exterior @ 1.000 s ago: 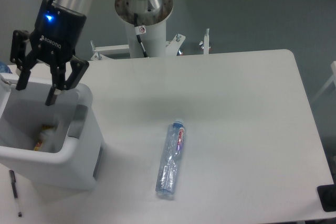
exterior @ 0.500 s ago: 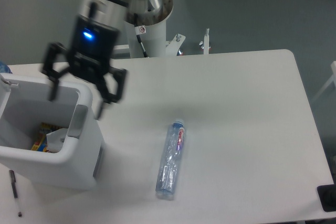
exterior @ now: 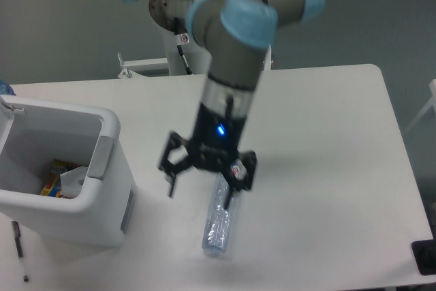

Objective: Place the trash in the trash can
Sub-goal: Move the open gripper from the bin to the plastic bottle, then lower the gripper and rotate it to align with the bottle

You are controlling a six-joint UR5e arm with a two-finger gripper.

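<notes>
The crushed clear plastic bottle lies on the white table, its blue cap and label end hidden under my gripper. My gripper is open and empty, hanging over the bottle's upper end, one finger left of the bottle and one over it. The white trash can stands at the left. A whitish crumpled wrapper lies inside it beside some coloured scraps.
A thin black pen lies on the table in front of the trash can. The arm's base column stands behind the table's far edge. A dark object sits at the table's front right corner.
My gripper moved from above the trash can, right and forward, to over the bottle. The wrapper now shows inside the can.
</notes>
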